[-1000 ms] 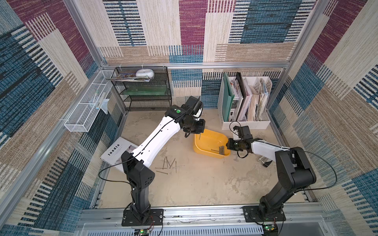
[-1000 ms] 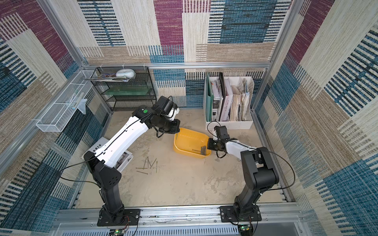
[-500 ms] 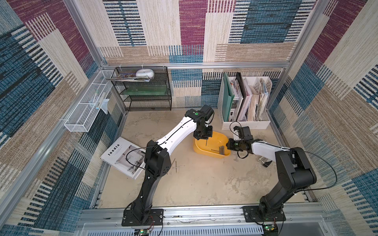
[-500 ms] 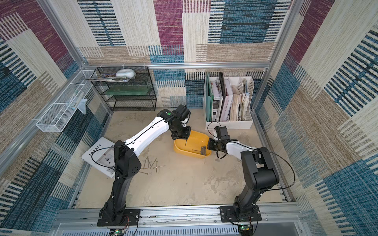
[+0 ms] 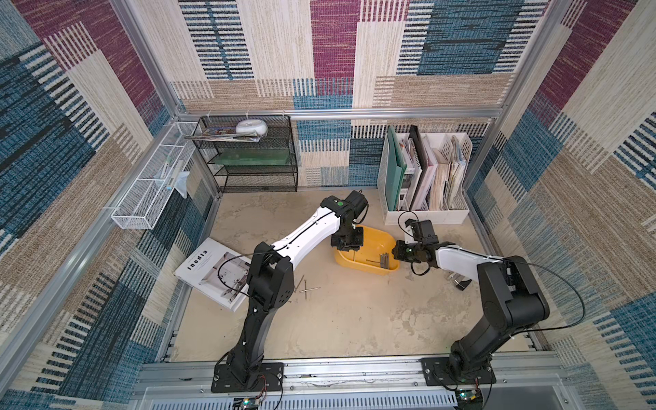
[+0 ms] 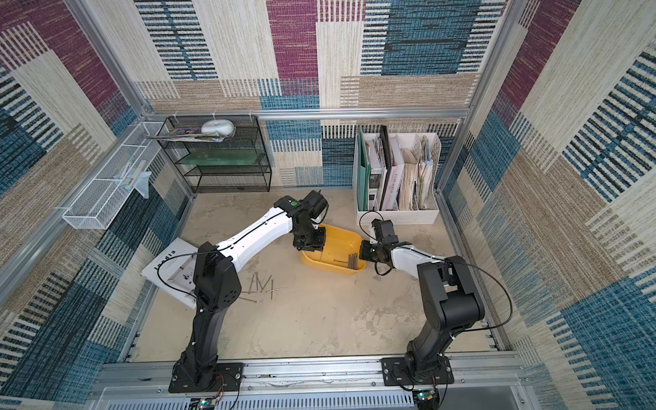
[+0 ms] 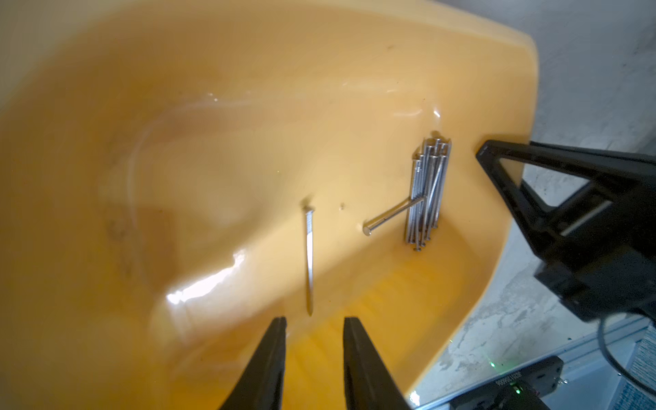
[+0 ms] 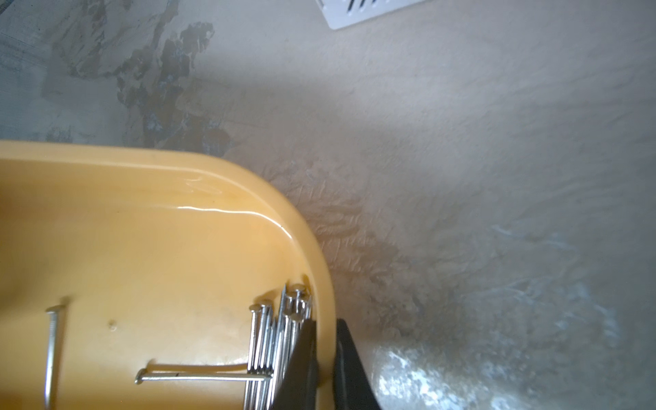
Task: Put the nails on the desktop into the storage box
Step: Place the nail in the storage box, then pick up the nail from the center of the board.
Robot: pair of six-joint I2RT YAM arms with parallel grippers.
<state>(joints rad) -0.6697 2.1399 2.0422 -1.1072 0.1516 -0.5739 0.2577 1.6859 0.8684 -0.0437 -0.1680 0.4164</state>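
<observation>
The yellow-orange storage box (image 5: 374, 241) (image 6: 339, 239) sits mid-desktop. My left gripper (image 7: 314, 321) (image 5: 346, 245) hangs open over its left end with nothing between the fingers. One nail (image 7: 309, 259) lies free just beyond the fingertips. A bundle of nails (image 7: 427, 191) (image 8: 273, 340) rests at the box's right end, with one nail lying across it. My right gripper (image 8: 324, 326) (image 5: 395, 252) is shut on the box's right rim (image 8: 319, 269). Several loose nails (image 6: 261, 284) lie on the desktop (image 6: 319, 319) by the left arm's elbow.
A white magazine (image 5: 213, 273) lies at the left edge. A black mesh shelf (image 5: 248, 159) and a white file organiser (image 5: 422, 177) stand at the back. A white mesh basket (image 5: 149, 191) hangs on the left wall. A small dark object (image 5: 461, 284) lies under the right arm.
My left arm came down over the box's left end. Its jaws opened and let the nail go. The right gripper kept its hold on the rim.
</observation>
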